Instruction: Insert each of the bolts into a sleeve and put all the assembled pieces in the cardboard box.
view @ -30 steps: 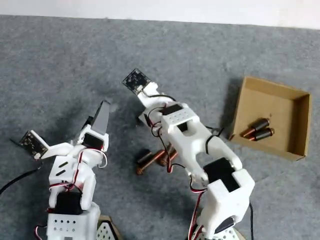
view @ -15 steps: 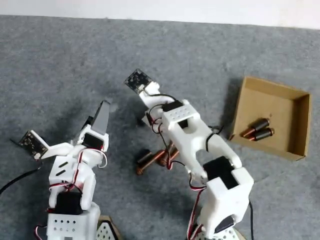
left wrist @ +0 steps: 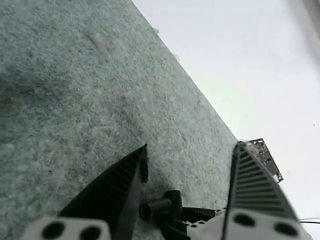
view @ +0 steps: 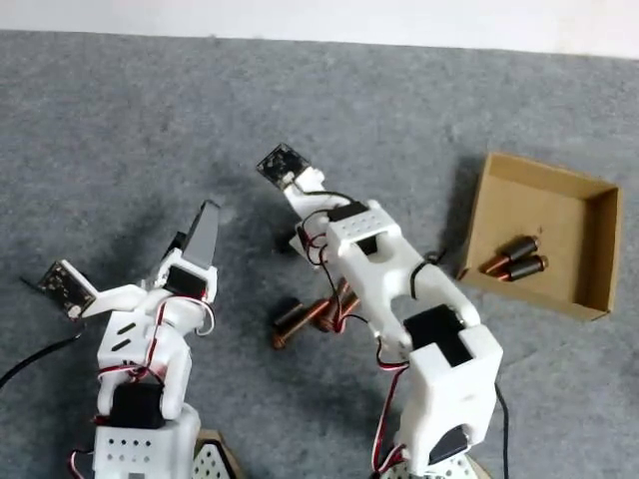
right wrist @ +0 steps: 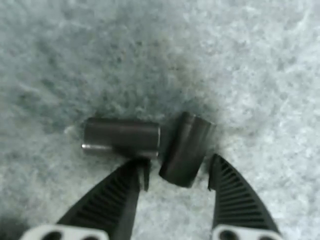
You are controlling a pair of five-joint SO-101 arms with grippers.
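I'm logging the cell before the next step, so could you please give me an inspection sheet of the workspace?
Surface: grey carpet.
Job's things: cardboard box holds two assembled pieces; loose bolts lie by the right arm; two sleeves lie under the right gripper.
Clutter: nothing seen.
Grippers: left gripper open above bare carpet; right gripper open, one sleeve's end between its fingers.
Cables: wires run along the right arm; a black cable trails beside the left arm.
Surroundings: white wall behind the table.
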